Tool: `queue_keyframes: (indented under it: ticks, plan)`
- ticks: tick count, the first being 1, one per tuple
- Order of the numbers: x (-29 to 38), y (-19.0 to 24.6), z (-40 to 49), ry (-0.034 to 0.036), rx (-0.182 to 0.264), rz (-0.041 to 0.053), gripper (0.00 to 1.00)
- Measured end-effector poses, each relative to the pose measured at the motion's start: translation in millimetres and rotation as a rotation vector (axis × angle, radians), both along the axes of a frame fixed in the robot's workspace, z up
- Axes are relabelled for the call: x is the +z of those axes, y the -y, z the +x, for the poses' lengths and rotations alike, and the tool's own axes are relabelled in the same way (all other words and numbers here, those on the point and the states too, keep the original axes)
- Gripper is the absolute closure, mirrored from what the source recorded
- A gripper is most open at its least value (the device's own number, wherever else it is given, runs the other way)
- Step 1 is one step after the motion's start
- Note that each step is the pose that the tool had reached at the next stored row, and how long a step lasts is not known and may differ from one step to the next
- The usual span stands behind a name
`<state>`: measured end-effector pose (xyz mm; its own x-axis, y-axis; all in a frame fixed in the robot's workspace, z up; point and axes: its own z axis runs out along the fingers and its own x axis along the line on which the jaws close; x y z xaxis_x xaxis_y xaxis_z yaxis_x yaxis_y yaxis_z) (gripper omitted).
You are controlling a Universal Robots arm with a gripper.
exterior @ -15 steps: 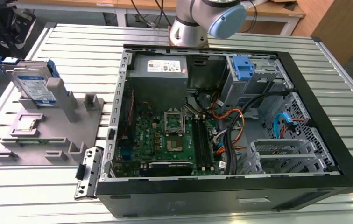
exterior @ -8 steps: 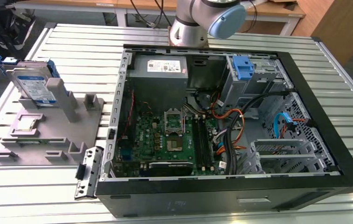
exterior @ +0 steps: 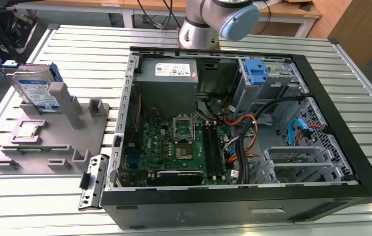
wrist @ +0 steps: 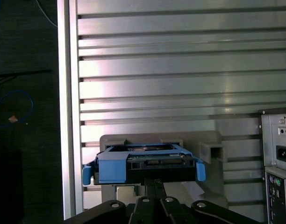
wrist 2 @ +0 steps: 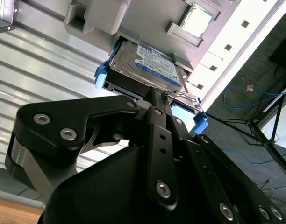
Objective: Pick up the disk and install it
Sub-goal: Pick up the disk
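The slatted metal desk (exterior: 74,42) carried an open computer case (exterior: 205,211) and, on the exterior view's left, a grey holder (exterior: 54,140). The disk (exterior: 34,91) stood on edge in that holder, well apart from the case. It was a flat silver hard drive with a white-and-blue label facing outward and a blue plastic bracket along its sides. In the first wrist view the pincer (wrist: 155,182) pointed toward the disk (wrist: 143,163). Its fingers were drawn together with nothing gripped between them.
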<state>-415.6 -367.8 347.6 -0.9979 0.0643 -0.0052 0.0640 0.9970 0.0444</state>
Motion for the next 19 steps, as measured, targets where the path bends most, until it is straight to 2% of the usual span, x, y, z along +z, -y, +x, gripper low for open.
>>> queue_keyframes:
  ticks: [11, 14, 19]
  plan:
    - [-0.1, 0.0, 0.0, 0.0000, 0.006, 0.0000, 0.90]
    - [-0.2, 0.0, -0.1, 0.0001, 0.039, 0.0001, 0.90]
    - [-0.2, 0.0, 0.0, 0.0001, 0.122, 0.0001, 0.90]
